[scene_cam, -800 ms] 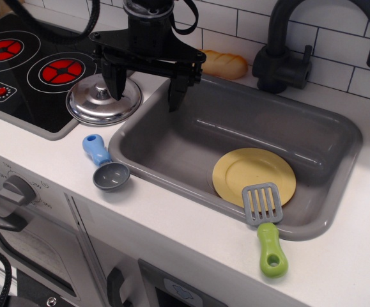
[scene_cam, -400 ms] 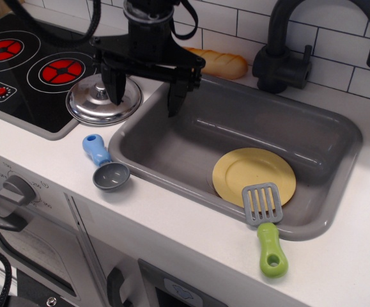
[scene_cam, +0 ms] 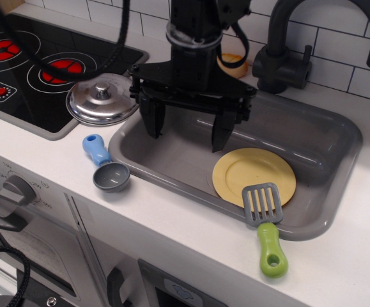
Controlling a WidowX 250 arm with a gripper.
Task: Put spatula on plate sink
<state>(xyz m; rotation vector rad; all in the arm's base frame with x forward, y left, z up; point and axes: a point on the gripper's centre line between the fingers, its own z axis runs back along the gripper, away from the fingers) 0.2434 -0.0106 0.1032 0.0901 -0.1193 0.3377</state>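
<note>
The spatula (scene_cam: pixel 265 224) lies across the sink's front rim: its grey slotted head overlaps the near edge of the plate, its lime-green handle rests on the white counter. The pale-yellow plate (scene_cam: pixel 252 173) lies flat in the right half of the grey sink (scene_cam: pixel 312 137). My black gripper (scene_cam: pixel 187 131) hangs open and empty over the left-middle of the sink, left of the plate and well apart from the spatula. Its right finger tip is close to the plate's left rim.
A silver domed pot lid (scene_cam: pixel 101 99) sits at the stove's edge left of the sink. A grey scoop with a blue handle (scene_cam: pixel 104 165) lies on the counter in front. A black faucet (scene_cam: pixel 287 45) and a bread roll (scene_cam: pixel 232 64) stand behind the sink.
My gripper has moved right and forward, from above the sink's left rim near the pot lid to over the sink's middle beside the plate. It stays open. Nothing else moved.
</note>
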